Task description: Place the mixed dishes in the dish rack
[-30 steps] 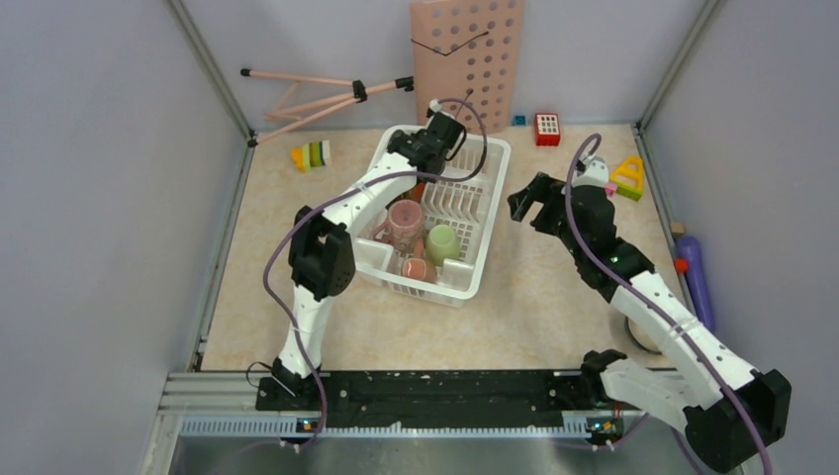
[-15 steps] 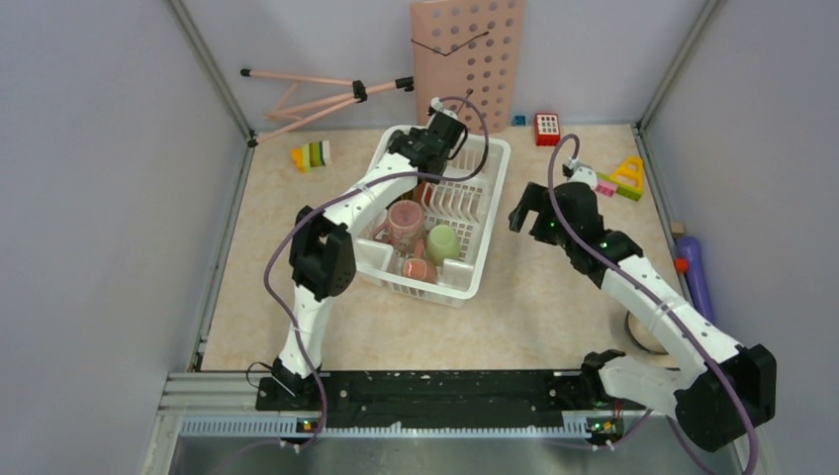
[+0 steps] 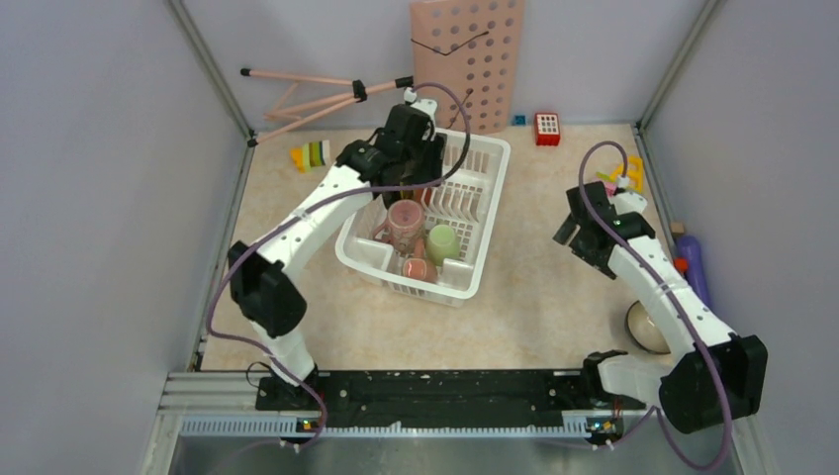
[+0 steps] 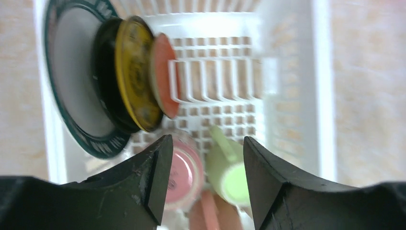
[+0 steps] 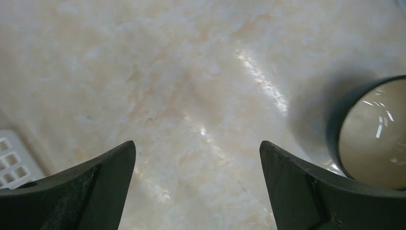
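Note:
The white dish rack (image 3: pixel 476 268) sits mid-table. In the left wrist view a green-rimmed plate (image 4: pixel 72 76), a black plate (image 4: pixel 107 100), a yellow plate (image 4: pixel 136 76) and an orange saucer (image 4: pixel 165 79) stand on edge in its tines. A pink mug (image 3: pixel 405 218), a pale-green mug (image 3: pixel 442 242) and a maroon mug (image 3: pixel 418 269) lie in its near half. My left gripper (image 4: pixel 206 182) hovers open above the rack's far end, holding nothing. My right gripper (image 5: pixel 197 182) is open over bare table, right of the rack. The cream bowl (image 3: pixel 645 328) rests at the table's right edge, near that arm.
A pink perforated board (image 3: pixel 467 59) and a folded tripod (image 3: pixel 317 94) lean at the back wall. Toy blocks (image 3: pixel 313 154) lie far left, a red block (image 3: pixel 547 128) and yellow toy (image 3: pixel 627 173) far right. A purple object (image 3: pixel 693 267) lies along the right wall.
My left gripper has opened and lifted over the rack's far end. The right arm has swung right, away from the rack and closer to the bowl.

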You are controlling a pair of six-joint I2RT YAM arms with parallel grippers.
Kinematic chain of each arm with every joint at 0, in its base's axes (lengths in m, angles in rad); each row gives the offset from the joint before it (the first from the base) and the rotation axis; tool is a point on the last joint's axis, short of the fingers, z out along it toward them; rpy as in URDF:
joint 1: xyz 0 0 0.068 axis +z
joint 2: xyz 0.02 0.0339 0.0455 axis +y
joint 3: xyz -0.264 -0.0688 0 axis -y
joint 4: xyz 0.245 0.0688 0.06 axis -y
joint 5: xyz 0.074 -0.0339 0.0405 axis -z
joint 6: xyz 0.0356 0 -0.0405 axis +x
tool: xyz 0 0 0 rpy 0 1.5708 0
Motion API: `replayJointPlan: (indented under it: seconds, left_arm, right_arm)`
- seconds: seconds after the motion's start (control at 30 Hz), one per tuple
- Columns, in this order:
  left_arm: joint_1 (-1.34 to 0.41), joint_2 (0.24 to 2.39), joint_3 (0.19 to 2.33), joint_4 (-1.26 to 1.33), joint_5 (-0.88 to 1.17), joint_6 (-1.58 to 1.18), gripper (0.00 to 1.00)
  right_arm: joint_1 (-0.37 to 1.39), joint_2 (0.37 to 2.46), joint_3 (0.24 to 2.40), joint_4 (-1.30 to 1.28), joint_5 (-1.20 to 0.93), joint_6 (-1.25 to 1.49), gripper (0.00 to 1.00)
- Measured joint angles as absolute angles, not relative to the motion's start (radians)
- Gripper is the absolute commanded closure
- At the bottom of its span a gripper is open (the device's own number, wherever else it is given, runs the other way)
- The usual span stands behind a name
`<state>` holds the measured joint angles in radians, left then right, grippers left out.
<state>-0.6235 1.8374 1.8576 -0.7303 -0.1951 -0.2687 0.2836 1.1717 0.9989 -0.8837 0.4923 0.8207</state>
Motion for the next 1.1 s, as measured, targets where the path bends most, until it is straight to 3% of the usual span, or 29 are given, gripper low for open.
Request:
replayJointPlan:
  seconds: [0.23,0.37,0.53,0.7,0.8,0.87,0.9,0.97,1.0,1.1]
  left_arm:
    - [-0.636,1.588,1.605,-0.612,0.089,-0.394,0.35]
    - [-0.650,1.552,1.497,-0.568,0.226,-0.447,0.34]
    - [-0.661,1.528,1.390,-0.522,0.308,-0.490,0.34]
    - [-0.663,1.480,1.372,-0.490,0.344,-0.508,0.34]
    - [-0.663,1.440,1.348,-0.443,0.364,-0.527,0.34]
    - [-0.663,1.414,1.322,-0.417,0.378,-0.538,0.33]
    - [-0.663,1.404,1.312,-0.411,0.378,-0.542,0.33]
    - [-0.663,1.393,1.296,-0.405,0.377,-0.548,0.33]
    - [-0.663,1.390,1.289,-0.403,0.374,-0.549,0.33]
    - [-0.663,1.388,1.279,-0.403,0.373,-0.553,0.33]
  right_arm:
    - [0.171,1.158,0.982,-1.071,0.591,0.952,0.01]
    - [-0.006,1.111,0.925,-1.075,0.593,0.962,0.01]
    - [-0.223,0.980,0.854,-1.026,0.543,0.904,0.01]
    - [-0.326,0.929,0.747,-0.889,0.451,0.865,0.03]
    - [-0.353,0.928,0.675,-0.811,0.395,0.865,0.09]
    - [-0.359,0.948,0.658,-0.786,0.377,0.868,0.22]
    - [-0.361,0.967,0.655,-0.764,0.370,0.873,0.38]
    - [-0.368,1.005,0.654,-0.735,0.358,0.885,0.84]
    - [-0.372,1.020,0.654,-0.726,0.354,0.882,1.00]
    - [-0.391,1.034,0.643,-0.706,0.332,0.897,1.00]
